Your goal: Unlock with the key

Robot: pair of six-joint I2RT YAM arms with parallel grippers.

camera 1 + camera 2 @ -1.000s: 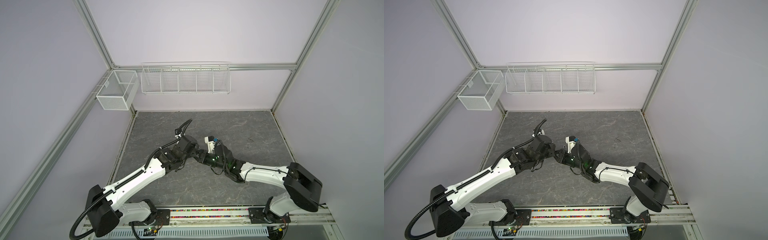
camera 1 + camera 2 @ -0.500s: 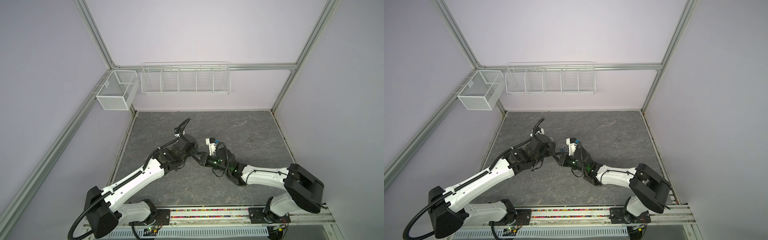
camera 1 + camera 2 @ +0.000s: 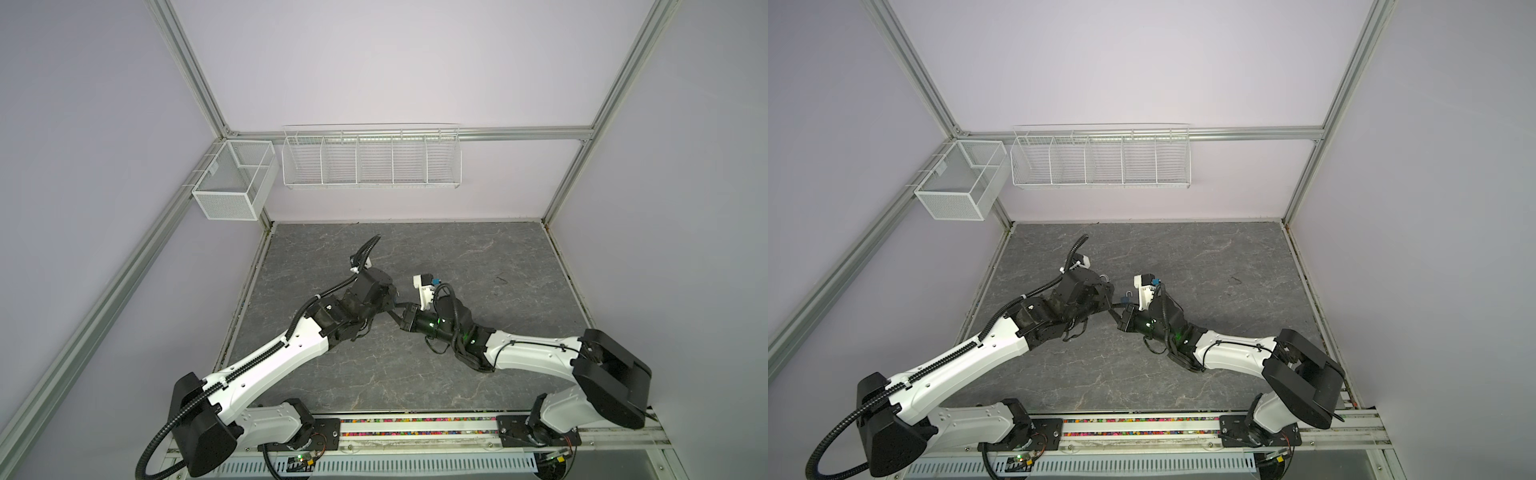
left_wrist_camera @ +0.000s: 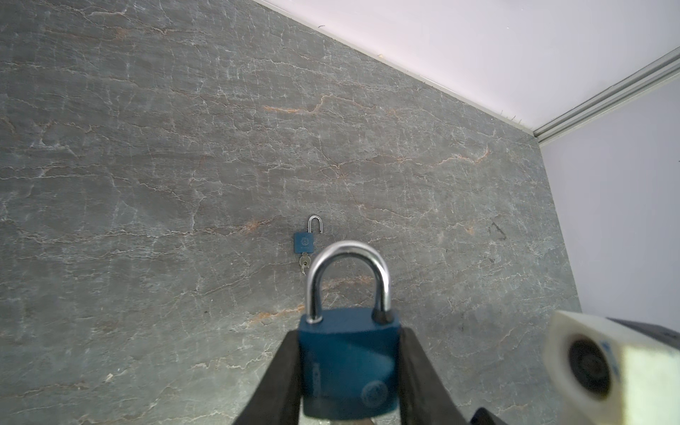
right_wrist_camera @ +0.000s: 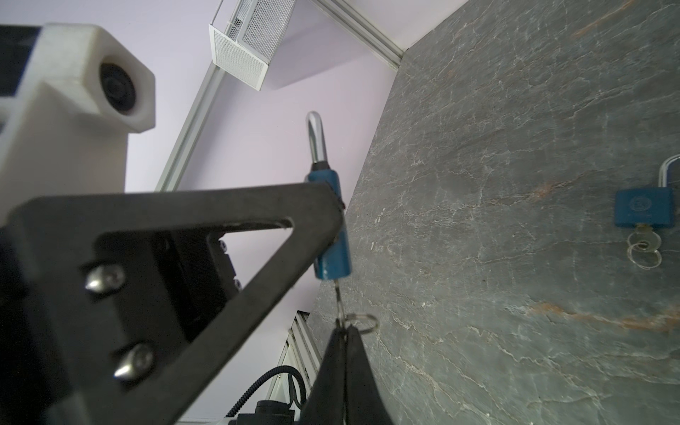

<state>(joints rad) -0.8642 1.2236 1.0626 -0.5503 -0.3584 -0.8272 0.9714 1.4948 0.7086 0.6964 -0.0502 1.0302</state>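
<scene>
Grey veined stone is spreading beneath both arms as the tabletop (image 4: 147, 147). The right gripper (image 5: 343, 333) is pressing its jaws together on the head of the key (image 5: 338, 300). The key's blade is running up into the underside of the blue padlock (image 4: 347, 364), and the key ring (image 5: 362, 318) is hanging just beside the fingertips. The left gripper (image 4: 347, 340) is clamping that padlock by its narrow sides, clear of the table, with both legs of the silver shackle (image 4: 347, 257) sitting in the body. Farther out, a second padlock (image 4: 304, 243) is lying flat on the stone with its own key (image 5: 642, 241) in it. Its shackle is looking sprung open, though it is too small to be sure. Behind, a mesh basket (image 3: 232, 187) and a wire rack (image 3: 372, 156) are hanging on the walls.
</scene>
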